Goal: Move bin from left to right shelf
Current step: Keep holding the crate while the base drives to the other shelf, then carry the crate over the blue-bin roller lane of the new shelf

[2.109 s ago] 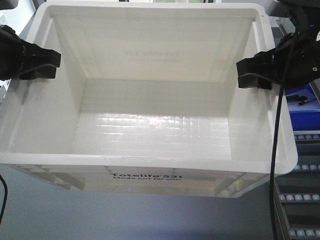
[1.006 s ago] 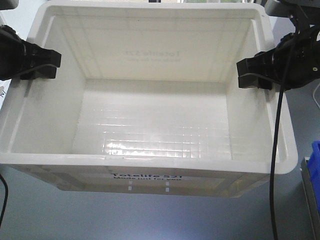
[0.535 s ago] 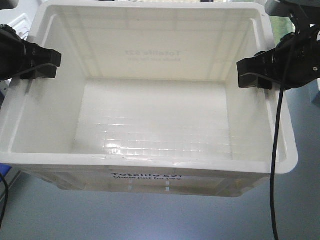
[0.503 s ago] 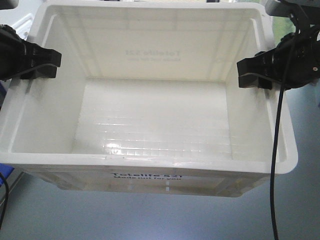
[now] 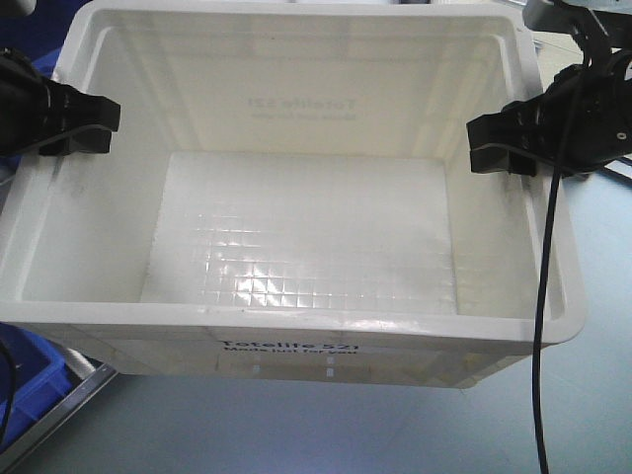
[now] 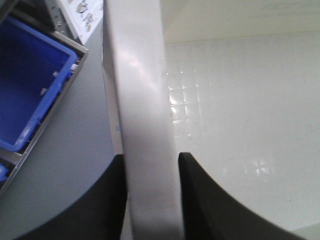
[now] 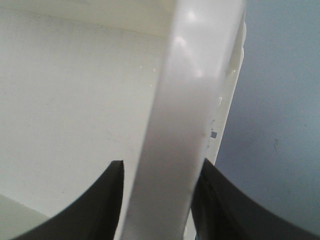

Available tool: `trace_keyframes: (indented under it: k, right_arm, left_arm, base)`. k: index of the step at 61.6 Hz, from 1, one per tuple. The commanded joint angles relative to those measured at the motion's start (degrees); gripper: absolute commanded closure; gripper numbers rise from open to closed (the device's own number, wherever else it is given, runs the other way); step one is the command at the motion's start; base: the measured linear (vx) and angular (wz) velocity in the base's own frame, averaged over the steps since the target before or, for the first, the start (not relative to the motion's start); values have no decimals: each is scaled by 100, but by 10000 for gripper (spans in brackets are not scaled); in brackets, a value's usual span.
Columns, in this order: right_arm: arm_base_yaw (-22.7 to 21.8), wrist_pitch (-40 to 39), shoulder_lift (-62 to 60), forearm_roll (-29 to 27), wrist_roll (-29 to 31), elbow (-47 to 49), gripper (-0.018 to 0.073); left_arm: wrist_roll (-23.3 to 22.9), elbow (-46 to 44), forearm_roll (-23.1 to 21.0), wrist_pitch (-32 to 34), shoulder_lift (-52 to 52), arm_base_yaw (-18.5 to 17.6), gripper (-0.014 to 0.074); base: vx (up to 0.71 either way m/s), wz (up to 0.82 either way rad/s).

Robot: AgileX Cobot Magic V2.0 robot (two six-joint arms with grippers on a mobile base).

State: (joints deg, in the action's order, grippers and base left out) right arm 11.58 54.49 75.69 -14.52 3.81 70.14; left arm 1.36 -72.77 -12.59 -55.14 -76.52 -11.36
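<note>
The large white bin (image 5: pixel 296 237) with black "Totelife 521" print fills the front view, empty, held up above the grey floor. My left gripper (image 5: pixel 84 128) is shut on the bin's left rim; in the left wrist view the rim (image 6: pixel 142 100) runs between the two black fingers (image 6: pixel 105 200). My right gripper (image 5: pixel 499 146) is shut on the bin's right rim; in the right wrist view the rim (image 7: pixel 185 110) passes between its black fingers (image 7: pixel 95 205). The bin's gridded floor (image 5: pixel 296 267) is bare.
A blue plastic bin (image 5: pixel 25 380) on a grey metal shelf rail shows at the lower left of the front view, and also in the left wrist view (image 6: pixel 27 85). Grey floor (image 5: pixel 326 434) lies below the bin. A black cable (image 5: pixel 541 326) hangs by the right arm.
The bin stays gripped the same way by both grippers. The background has shifted: the blue bins and shelf once at the right are gone, and a blue bin now appears at lower left.
</note>
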Motion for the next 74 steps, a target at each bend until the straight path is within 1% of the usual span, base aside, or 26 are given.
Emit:
trace_keyframes:
  k: [1,24,74]
  right_arm:
    - [-51,-448,-210,85,62,201,564]
    - [-51,-448,-210,85,62,201,564]
    - [-51,-448,-210,85,62,201,564]
  left_arm:
    - [246,-205,-140,461,260,-23,604]
    - [246,-205,-140,461,260,-23,604]
    - [246,-205,-140,461,260,-23,604]
  base:
    - [18,79]
    - [17,72]
    - [5,54]
